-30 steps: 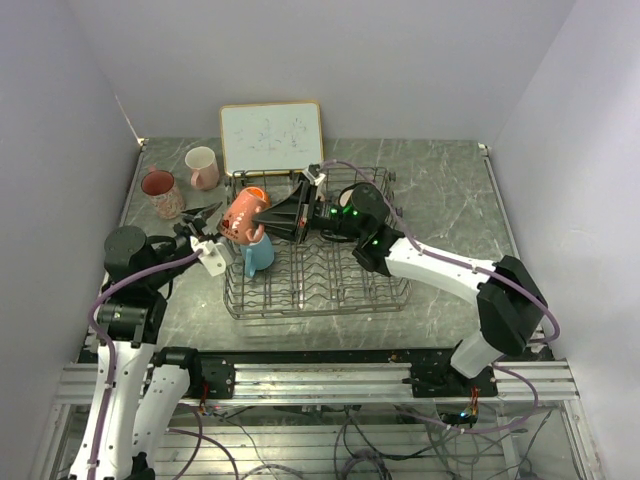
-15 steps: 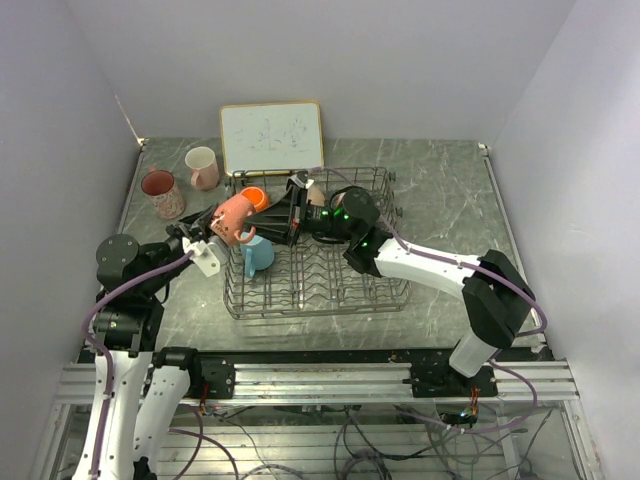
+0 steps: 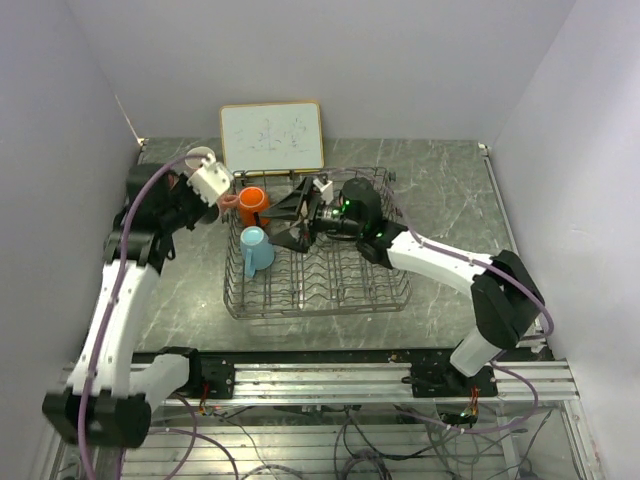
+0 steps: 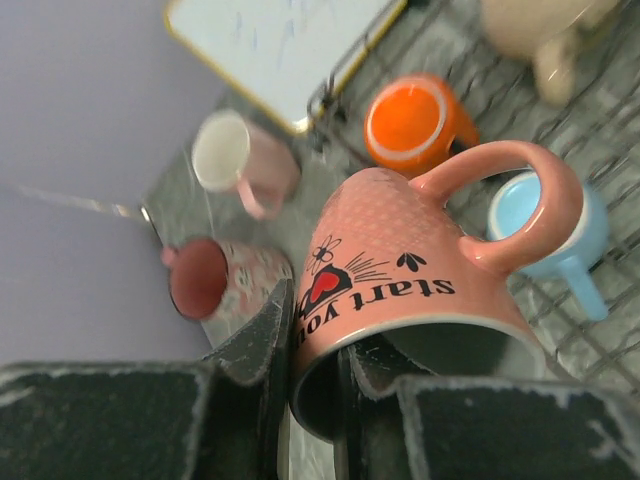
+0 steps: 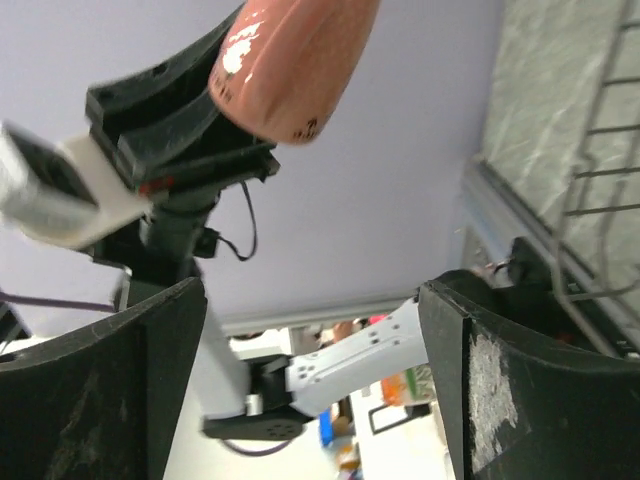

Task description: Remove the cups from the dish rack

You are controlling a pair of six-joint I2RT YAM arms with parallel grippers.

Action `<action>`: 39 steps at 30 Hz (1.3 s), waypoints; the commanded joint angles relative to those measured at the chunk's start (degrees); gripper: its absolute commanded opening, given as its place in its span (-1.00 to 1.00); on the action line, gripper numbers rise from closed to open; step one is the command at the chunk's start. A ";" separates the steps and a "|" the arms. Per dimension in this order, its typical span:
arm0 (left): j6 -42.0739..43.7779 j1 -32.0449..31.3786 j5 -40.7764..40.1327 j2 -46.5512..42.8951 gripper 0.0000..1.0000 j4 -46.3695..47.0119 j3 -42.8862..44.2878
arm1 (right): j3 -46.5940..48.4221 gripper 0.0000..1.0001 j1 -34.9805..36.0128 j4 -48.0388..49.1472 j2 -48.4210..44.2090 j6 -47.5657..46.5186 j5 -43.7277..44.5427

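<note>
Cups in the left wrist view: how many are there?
6: salmon in left pincer; orange, blue, beige in rack; pink and floral on table. Others may be hidden.

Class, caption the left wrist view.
Left gripper clamps salmon ceramic mug at its rim; orange mug, light blue mug beyond.

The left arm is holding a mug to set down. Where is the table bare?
For the salmon mug in the left gripper: bare table lies right of the dish rack, out to the right edge, and left of it toward the near edge. Crowded: the far-left corner by the whiteboard, where a pink mug and a floral mug stand.
</note>
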 commanded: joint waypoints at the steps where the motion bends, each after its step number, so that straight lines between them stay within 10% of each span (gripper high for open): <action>1: -7.73 -0.04 -16.52 12.74 -0.86 -9.82 8.29 | 1.13 0.77 -2.87 -15.08 -4.96 -12.51 3.55; 16: -18.86 5.33 -25.27 45.54 -0.86 -13.85 27.65 | 4.25 0.89 -8.84 -49.64 -14.41 -38.16 30.05; 27: -21.99 5.32 -21.84 57.77 -0.86 -14.77 31.75 | 4.29 0.89 -13.81 -53.89 -16.51 -42.86 33.40; 39: -24.55 5.68 -18.83 59.48 -0.39 -10.61 31.86 | 13.09 0.88 1.59 -59.72 -7.70 -44.44 53.28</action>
